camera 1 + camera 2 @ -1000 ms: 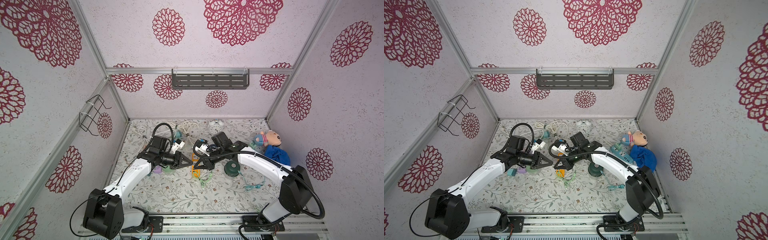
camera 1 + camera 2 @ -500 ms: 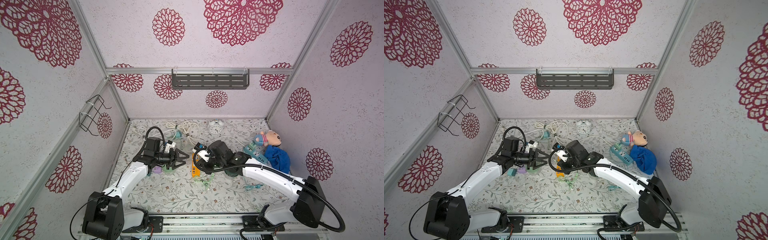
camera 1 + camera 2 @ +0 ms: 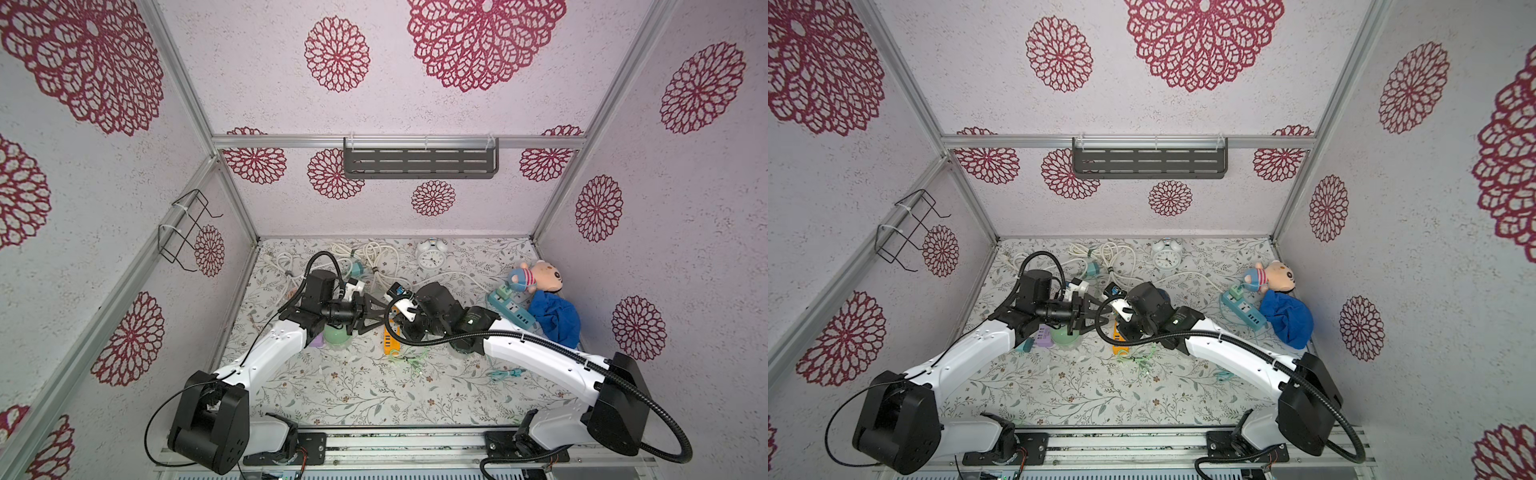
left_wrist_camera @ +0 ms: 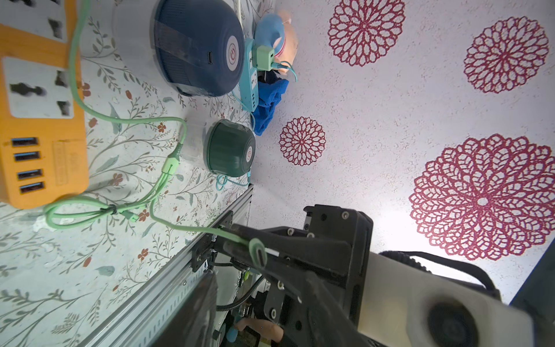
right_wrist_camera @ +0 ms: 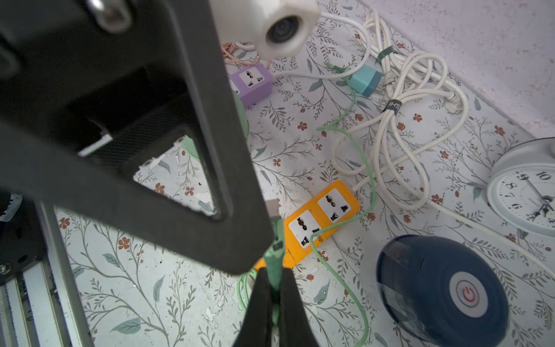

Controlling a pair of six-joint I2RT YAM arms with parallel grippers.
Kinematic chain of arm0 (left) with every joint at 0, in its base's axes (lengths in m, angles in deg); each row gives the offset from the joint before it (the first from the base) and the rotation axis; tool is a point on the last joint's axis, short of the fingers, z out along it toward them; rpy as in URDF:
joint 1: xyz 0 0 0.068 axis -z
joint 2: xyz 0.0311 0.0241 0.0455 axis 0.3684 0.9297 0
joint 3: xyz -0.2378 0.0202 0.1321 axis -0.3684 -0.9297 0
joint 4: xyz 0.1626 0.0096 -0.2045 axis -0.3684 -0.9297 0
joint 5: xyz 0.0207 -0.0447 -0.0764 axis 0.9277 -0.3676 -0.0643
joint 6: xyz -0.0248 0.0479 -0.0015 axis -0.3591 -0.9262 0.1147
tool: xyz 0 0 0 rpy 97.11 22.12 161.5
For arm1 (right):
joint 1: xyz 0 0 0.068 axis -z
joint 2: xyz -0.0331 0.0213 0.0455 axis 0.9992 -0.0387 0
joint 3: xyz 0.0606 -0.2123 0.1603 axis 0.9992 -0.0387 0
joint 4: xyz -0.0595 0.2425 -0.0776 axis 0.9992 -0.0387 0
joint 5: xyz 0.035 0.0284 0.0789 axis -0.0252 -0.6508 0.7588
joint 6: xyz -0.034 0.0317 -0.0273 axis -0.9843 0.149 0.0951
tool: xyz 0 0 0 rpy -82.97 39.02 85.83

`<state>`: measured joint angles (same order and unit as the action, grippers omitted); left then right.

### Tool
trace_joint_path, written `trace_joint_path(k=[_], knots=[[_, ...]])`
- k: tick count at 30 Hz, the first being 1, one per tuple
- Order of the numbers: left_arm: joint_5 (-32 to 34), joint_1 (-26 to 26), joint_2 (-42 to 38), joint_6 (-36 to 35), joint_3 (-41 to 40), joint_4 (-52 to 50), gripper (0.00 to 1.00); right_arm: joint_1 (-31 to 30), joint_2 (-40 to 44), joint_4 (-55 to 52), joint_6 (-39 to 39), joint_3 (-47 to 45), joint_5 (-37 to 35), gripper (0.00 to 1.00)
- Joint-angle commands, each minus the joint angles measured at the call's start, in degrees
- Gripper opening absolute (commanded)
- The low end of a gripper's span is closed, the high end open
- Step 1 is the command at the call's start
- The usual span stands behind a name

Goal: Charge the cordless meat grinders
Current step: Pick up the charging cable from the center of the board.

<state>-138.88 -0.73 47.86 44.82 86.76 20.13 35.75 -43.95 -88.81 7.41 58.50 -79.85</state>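
Three cordless grinders sit on the floral table, and none has visibly moved in the last second. The mint green grinder (image 3: 336, 337) is under the left forearm. The navy blue grinder (image 4: 195, 45) is just beside the orange power strip (image 5: 321, 219), and the dark green grinder (image 4: 229, 147) is nearer the front rail. The navy one's side port shows empty.

The change is above them. The right gripper (image 5: 275, 272) keeps its jaws pinched shut on the green cable plug (image 4: 257, 254) over the strip. Its arm has swung outward at the elbow and turned the plug's metal tip toward the left gripper (image 3: 381, 316). That gripper drew back half a second ago and has come in again. Its jaws now stand part-way apart with the tips just beside the plug, and nothing shows in its grip. The right arm's shift has also uncovered the white alarm clock (image 3: 431, 257) at the back.

This looks like a handover or regrasp of the plug. If so, charging with this cable has not started, and the plug probably needs a squarer hold before it can go into a port.
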Motion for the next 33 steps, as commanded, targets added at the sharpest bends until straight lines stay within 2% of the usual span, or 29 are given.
trace_joint_path(k=[1, 9, 20, 21, 23, 26, 27, 30, 33], knots=[[1.1, 0.4, 1.5, 1.4, 1.4, 2.9, 0.43, -0.4, 0.0, 1.0, -0.8, 1.8, -0.9, 0.00], [1.2, 1.1, 2.9, 2.4, 1.2, 5.2, 0.23, -0.8, -0.4, 1.0, -0.8, 1.8, -0.5, 0.00], [1.1, 1.6, 2.8, 2.1, 1.0, 5.9, 0.04, -0.9, 0.5, 1.2, -1.0, 1.5, -2.0, 0.00], [1.1, 1.6, 2.6, 2.0, 1.0, 6.1, 0.03, -0.9, 0.9, 1.1, -1.1, 1.4, -2.7, 0.04], [0.8, 1.6, 2.4, 1.2, 1.0, 6.2, 0.01, -0.8, 2.4, 1.6, -0.5, 0.4, -6.5, 0.57], [-0.4, 1.6, 2.1, -2.3, 1.1, 5.6, 0.00, -0.5, 6.9, 5.0, 0.4, -3.0, -11.5, 0.94], [-0.8, 1.5, 2.2, -3.8, 1.3, 5.2, 0.00, 0.1, 8.7, 6.7, 1.3, -4.4, -12.4, 0.99], [-1.5, 1.4, 2.5, -7.3, 1.6, 4.2, 0.00, 2.8, 12.4, 9.2, 4.4, -6.5, -12.6, 0.99], [-1.6, 1.5, 2.6, -9.5, 2.5, 4.1, 0.00, 4.7, 13.0, 6.3, 14.2, -4.0, -19.2, 0.99]])
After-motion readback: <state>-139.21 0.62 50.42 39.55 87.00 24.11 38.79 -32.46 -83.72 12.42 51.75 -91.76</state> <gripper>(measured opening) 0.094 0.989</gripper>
